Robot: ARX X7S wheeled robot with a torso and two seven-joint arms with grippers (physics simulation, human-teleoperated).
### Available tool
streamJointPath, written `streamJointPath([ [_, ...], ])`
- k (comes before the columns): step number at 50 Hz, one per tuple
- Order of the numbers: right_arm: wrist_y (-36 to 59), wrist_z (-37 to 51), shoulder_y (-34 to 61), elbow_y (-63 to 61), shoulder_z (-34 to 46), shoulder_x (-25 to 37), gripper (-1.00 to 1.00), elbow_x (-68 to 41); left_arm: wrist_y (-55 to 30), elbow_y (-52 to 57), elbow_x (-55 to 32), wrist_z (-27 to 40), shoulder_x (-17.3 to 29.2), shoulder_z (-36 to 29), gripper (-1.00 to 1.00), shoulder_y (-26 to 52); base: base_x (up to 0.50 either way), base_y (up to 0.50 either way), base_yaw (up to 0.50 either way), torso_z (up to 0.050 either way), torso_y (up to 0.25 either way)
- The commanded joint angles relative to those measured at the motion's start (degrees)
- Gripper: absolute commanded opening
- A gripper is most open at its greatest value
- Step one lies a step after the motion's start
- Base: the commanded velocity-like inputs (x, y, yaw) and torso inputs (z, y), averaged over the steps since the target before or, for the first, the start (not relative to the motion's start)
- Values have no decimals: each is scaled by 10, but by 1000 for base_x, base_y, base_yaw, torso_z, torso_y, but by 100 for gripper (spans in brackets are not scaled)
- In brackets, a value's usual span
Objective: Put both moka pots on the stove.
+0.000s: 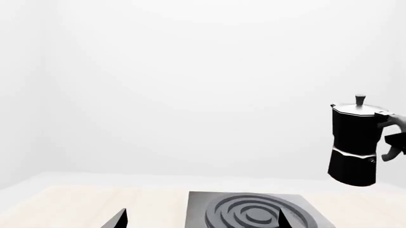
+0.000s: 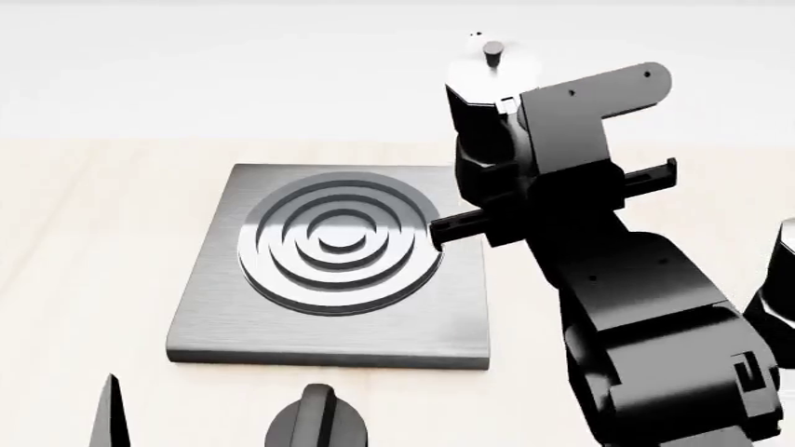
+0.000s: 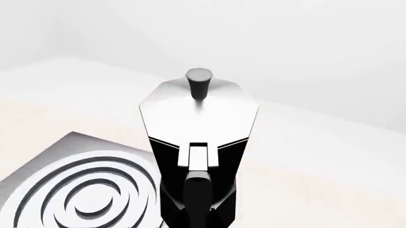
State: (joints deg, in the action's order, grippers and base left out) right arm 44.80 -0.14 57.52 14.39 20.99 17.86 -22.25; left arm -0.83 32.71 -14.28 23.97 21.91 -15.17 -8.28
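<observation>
My right gripper (image 2: 507,149) is shut on the handle of a black moka pot (image 2: 482,88) with a silver lid. It holds the pot upright in the air, beyond the right edge of the grey stove (image 2: 211,279). The right wrist view shows the pot (image 3: 198,118) from behind its handle, with the stove (image 3: 82,190) below and beside it. My left gripper (image 1: 201,221) is open and empty, low in front of the stove (image 1: 203,209), and it sees the raised pot (image 1: 354,142). A dark and silver shape (image 2: 783,279) at the head view's right edge may be the second pot.
A black round knob (image 2: 316,424) sits on the light wooden table (image 2: 87,233) in front of the stove. One left finger (image 2: 112,414) shows at the head view's lower left. My right arm (image 2: 646,307) covers the table's right side. The back wall is white.
</observation>
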Motion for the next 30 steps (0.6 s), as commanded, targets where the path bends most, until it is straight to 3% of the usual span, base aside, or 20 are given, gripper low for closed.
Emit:
streamJointPath([
  [1,-49,-28,50,81,26,-42,-100,26,0,0,-2,2,2,-1,100,0,0,0,0,0,0],
  [10,-116,-52,72,169,46,-80,-100,38,-3,4,-4,4,5,1,100,0,0,0,0,0,1],
  [23,-133,-57,91,189,37,-112,-100,20,-3,2,-2,6,6,-3,100,1,0,0,0,0,2],
  [30,-180,-71,113,274,33,-149,-100,12,-2,2,-5,7,7,-2,100,1,0,0,0,0,0],
])
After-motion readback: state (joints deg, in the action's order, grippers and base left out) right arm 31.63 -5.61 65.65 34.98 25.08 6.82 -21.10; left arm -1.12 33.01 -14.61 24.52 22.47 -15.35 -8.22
